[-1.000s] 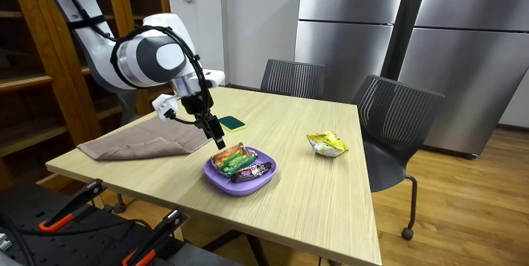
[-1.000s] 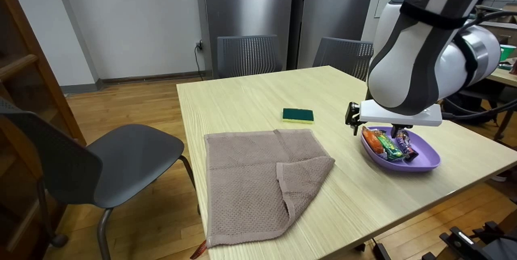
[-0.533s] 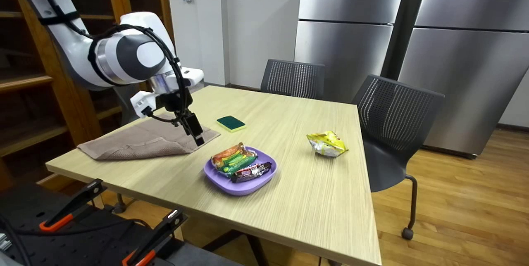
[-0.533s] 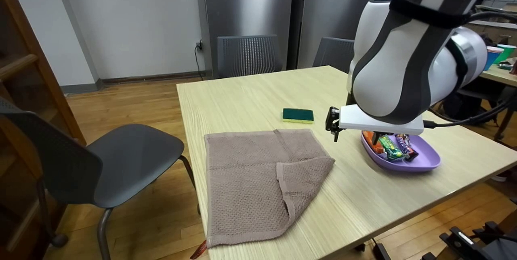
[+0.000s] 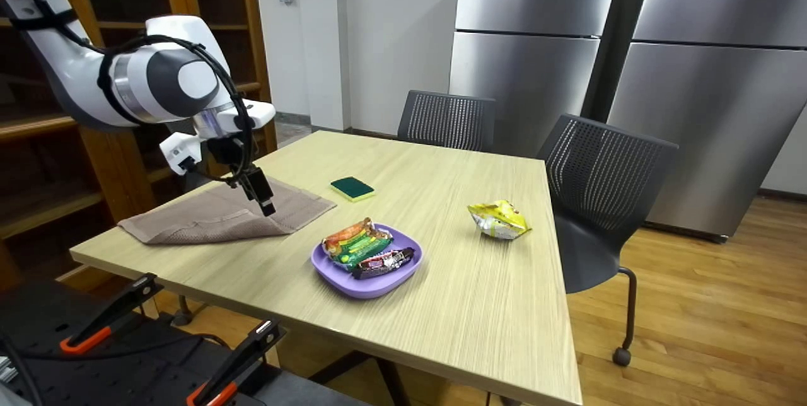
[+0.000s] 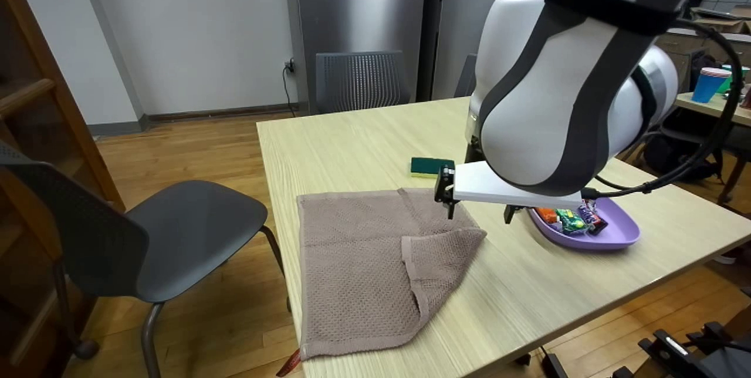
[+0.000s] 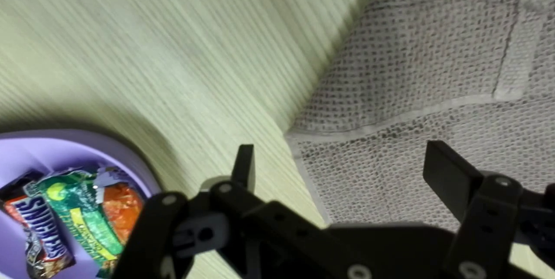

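Pincer point(image 7: 340, 145) shifted from rounded purple dish point(image 7: 52, 153) toward coarse-woven towel point(image 6: 364, 272) — fingers point(image 7: 451, 179) spread wide.

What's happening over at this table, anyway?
A robot arm has its pincer open and holding nothing, just above the edge of a brown towel whose corner is folded over. Close by, a purple plate holds wrapped snacks. A green and yellow sponge and a yellow snack bag also sit on the table.
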Robot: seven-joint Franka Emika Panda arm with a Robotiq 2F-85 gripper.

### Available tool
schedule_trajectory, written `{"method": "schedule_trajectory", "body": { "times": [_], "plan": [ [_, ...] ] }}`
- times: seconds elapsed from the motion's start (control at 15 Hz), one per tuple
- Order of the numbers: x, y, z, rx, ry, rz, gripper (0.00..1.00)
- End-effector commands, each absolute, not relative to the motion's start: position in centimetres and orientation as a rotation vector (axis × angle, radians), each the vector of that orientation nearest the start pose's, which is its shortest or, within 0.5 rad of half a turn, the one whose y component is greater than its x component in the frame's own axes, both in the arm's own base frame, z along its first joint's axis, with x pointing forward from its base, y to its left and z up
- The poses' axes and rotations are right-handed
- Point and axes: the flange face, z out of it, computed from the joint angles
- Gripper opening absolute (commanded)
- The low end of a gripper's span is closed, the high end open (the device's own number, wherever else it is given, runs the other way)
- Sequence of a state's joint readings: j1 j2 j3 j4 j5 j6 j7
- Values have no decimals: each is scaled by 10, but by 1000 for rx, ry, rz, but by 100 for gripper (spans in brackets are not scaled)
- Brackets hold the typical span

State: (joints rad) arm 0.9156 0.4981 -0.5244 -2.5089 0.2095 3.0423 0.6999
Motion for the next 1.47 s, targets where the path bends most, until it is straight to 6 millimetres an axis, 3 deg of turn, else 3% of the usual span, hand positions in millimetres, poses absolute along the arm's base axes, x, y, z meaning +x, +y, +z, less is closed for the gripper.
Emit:
{"method": "schedule_trajectory", "body": {
  "times": [0.0, 0.4, 0.8, 1.4],
  "plan": [
    [444, 171, 140, -3143, 687, -305, 100],
    [444, 211, 133, -3160, 578, -247, 100],
    [447, 242, 114, -3215, 490, -163, 100],
    [445, 256, 93, -3286, 421, -75, 100]
  ]
}}
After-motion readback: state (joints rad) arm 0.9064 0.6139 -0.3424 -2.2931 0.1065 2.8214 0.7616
